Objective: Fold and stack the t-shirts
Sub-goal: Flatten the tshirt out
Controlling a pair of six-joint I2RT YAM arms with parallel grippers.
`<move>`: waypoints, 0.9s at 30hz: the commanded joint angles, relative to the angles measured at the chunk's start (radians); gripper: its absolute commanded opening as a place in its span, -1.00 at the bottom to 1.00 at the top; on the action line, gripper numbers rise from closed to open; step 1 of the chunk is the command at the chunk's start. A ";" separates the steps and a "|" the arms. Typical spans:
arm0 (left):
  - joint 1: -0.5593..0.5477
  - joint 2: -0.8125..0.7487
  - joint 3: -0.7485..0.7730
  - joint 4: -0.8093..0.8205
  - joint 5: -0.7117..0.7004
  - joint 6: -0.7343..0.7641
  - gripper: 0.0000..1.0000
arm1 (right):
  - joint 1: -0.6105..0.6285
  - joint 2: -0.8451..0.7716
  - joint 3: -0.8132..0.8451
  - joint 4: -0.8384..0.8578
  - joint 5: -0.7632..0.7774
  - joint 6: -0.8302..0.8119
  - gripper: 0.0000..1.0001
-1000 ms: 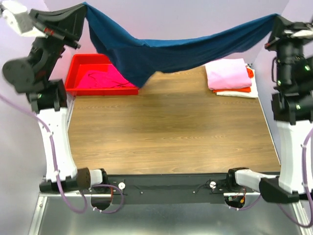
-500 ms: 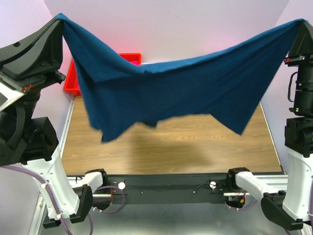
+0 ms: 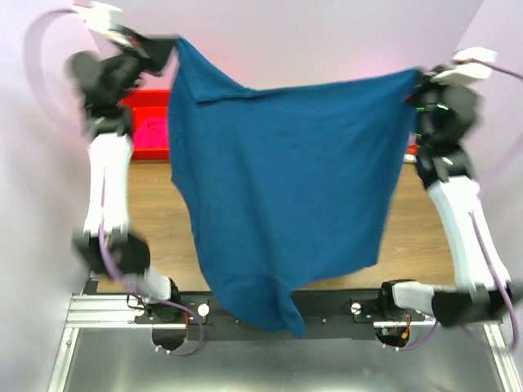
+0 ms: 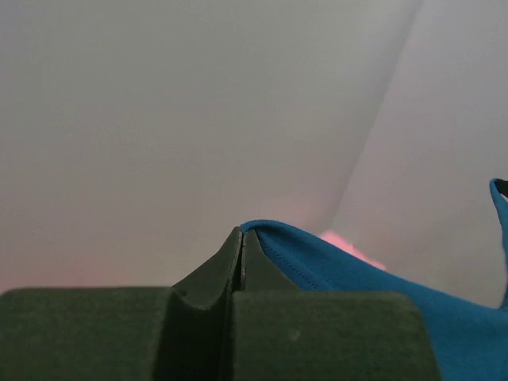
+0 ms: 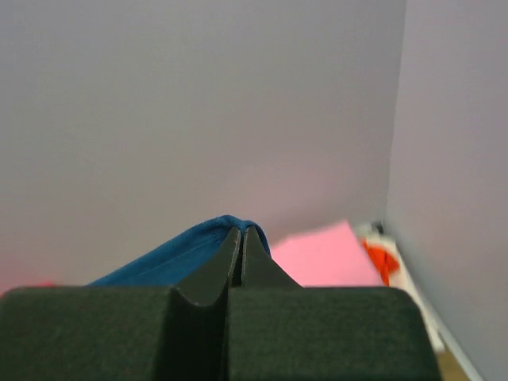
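Hanging in the air above the table (image 3: 154,204), the dark blue t-shirt (image 3: 286,180) is spread wide between the two arms. The left gripper (image 4: 241,238) is clenched on one upper corner of the cloth, high over the far left part of the table, and it pinches the hem tightly. The right gripper (image 5: 241,236) is clenched on the other upper corner, high over the far right part of the table. The lowest tip of the shirt falls past the near edge of the table. A red bin (image 3: 151,122) stands at the far left of the table. At the far right of the table lies a folded pink t-shirt (image 5: 325,255), with an orange t-shirt (image 5: 382,258) showing at its edge.
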 commanded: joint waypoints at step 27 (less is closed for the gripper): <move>-0.213 0.194 -0.511 -0.687 -0.452 0.254 0.45 | 0.083 0.538 -0.276 -0.126 -0.507 0.177 0.80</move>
